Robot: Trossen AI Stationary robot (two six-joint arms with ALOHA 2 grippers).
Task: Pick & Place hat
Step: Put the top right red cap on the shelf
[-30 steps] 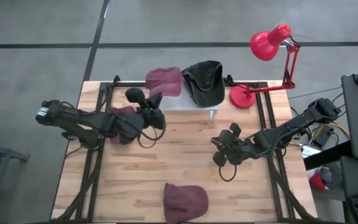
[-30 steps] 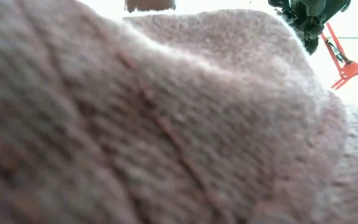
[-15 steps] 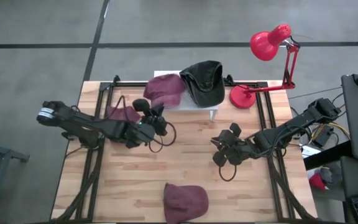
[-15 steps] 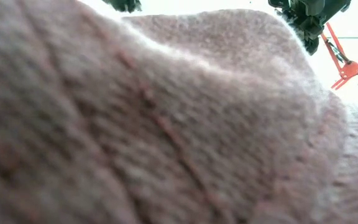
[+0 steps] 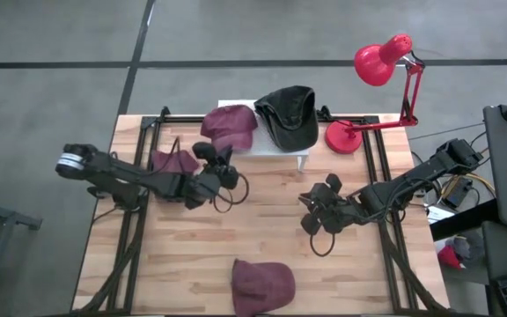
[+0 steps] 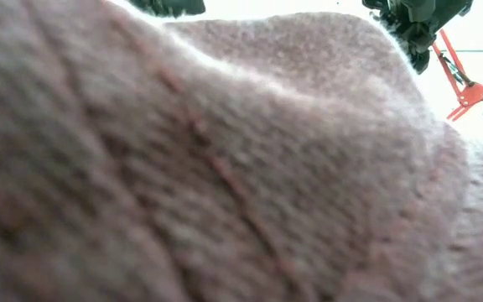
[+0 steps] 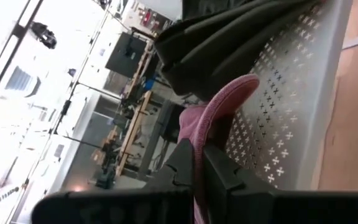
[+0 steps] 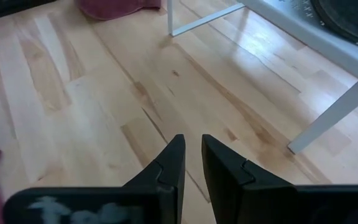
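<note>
The high camera looks straight down on the whole table [image 5: 262, 238], the low one sits pressed against a maroon hat [image 6: 225, 168] that fills its frame, and the left wrist camera looks closely forward toward the white perforated shelf [image 7: 291, 99], while the right one looks down over bare tabletop with the shelf at the edge of its view.

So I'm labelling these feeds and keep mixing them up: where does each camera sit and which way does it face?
High view: overhead, looking straight down; both arms, wooden table, white shelf.
Low view: table height, blocked by a maroon hat; the right arm's dark end at the top.
Left wrist: left tool pinching a maroon hat at the shelf.
Right wrist: right tool over bare tabletop, holding nothing.
Shared: both wrist views show the white shelf.
</note>
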